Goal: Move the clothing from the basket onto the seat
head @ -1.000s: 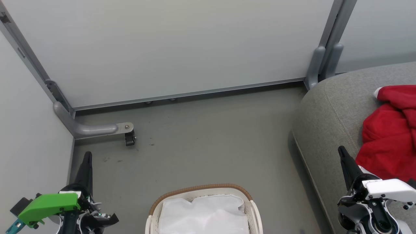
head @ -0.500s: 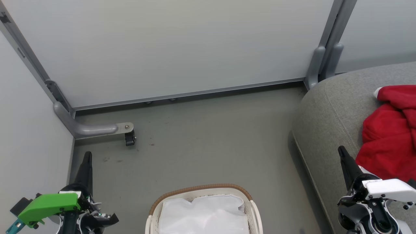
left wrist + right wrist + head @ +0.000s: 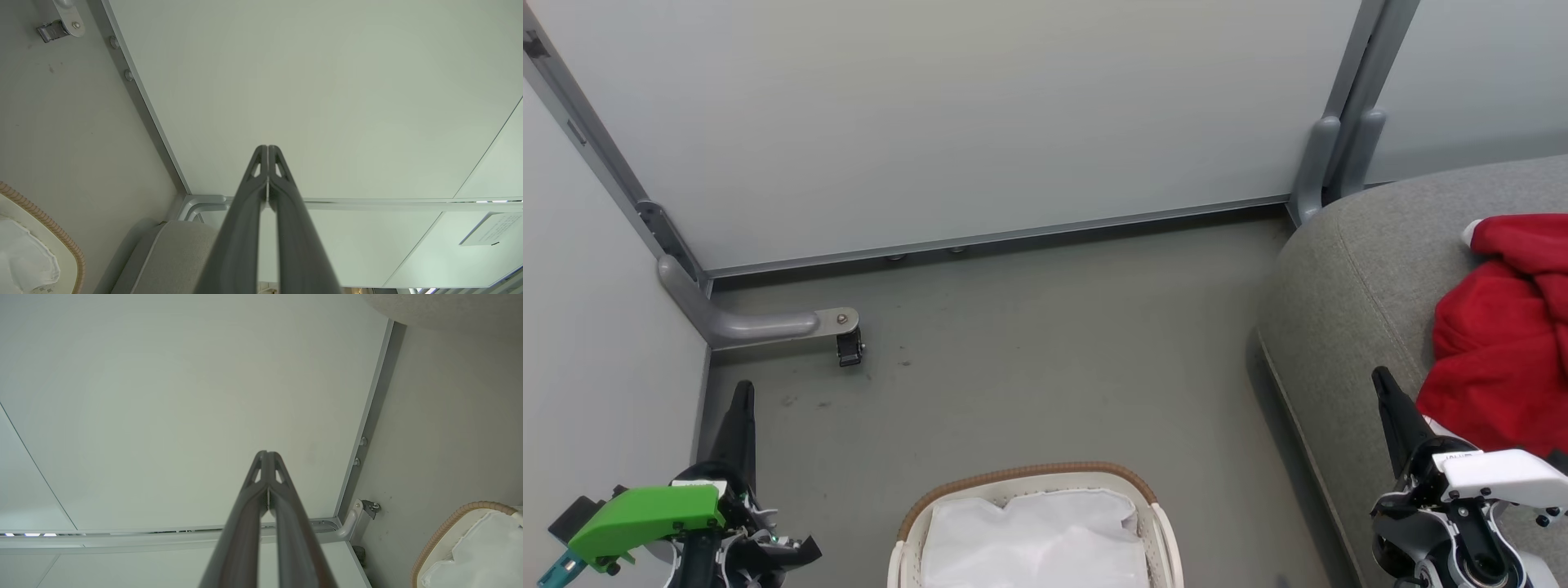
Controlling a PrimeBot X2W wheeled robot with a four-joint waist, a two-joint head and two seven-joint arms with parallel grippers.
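Your two dark long-fingered hands, left hand [image 3: 742, 394] and right hand [image 3: 1381, 379], are clenched empty; one soft bright red clothing heap [image 3: 1494, 351] lies on the one grey woven sofa [image 3: 1347, 286], one white perforated basket [image 3: 1029, 474] nearby.

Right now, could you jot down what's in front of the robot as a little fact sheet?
clothing: red heap, lying on the grey seat
basket: on the floor, white cloth lining showing, no red in the part visible
left fingers: shut, holding nothing
right fingers: shut, holding nothing
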